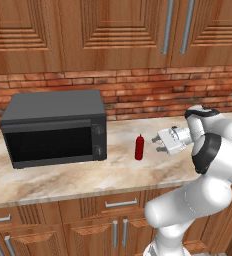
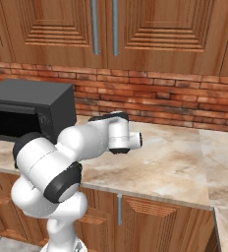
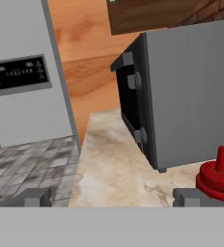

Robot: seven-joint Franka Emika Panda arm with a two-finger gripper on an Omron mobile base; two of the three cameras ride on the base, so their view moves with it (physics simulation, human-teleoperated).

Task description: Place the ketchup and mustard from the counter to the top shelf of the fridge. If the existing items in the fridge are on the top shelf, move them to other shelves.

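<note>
Standing upright on the desk (image 1: 88,175) just right of the microwave (image 1: 55,127), the ketchup (image 1: 139,147) waits for pickup; the pincer (image 1: 157,141) hangs level beside it, jaws spread and empty, aimed sideways so the fingers can straddle the bottle's body, probably the next step

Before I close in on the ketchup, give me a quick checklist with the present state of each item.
1. Ketchup upright on the counter: ok.
2. Gripper open, nothing held: ok.
3. Gripper beside the bottle, apart from it: ok.
4. Bottle centred between the fingers: not ok, it sits off to one side in the hand view.
5. Microwave apart from the bottle: ok.
6. Mustard located: cannot tell.
</note>
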